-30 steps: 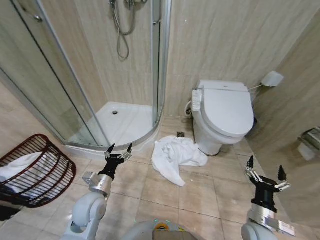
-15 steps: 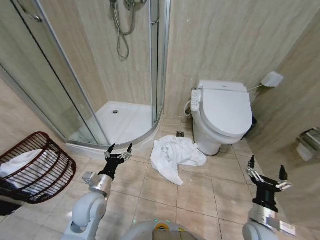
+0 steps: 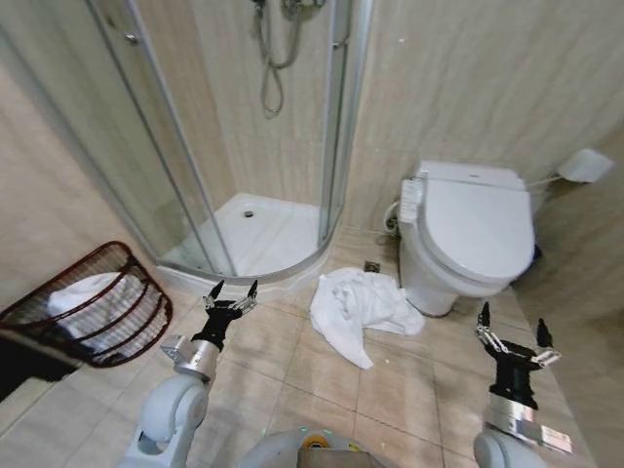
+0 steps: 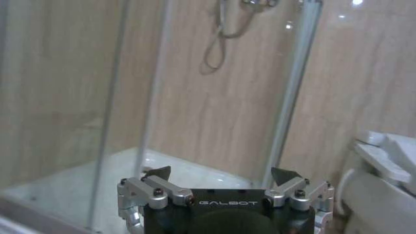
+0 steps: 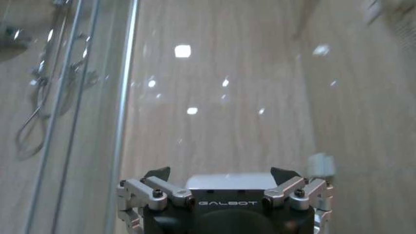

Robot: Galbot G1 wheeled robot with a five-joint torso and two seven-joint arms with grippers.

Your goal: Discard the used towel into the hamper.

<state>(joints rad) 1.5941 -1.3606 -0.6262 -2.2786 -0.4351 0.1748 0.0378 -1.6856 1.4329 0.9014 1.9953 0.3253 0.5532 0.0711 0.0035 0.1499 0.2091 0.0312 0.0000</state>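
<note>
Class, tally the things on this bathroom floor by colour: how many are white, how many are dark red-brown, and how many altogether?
White: 2, the towel and the toilet
Dark red-brown: 1, the hamper
Total: 3

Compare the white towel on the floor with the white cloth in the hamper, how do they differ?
The towel lies crumpled on the bare floor tiles by the toilet; the cloth sits inside the hamper, seen through its lattice. The towel lies between the pincers, the cloth beyond the left pincer. Both are white.
</note>
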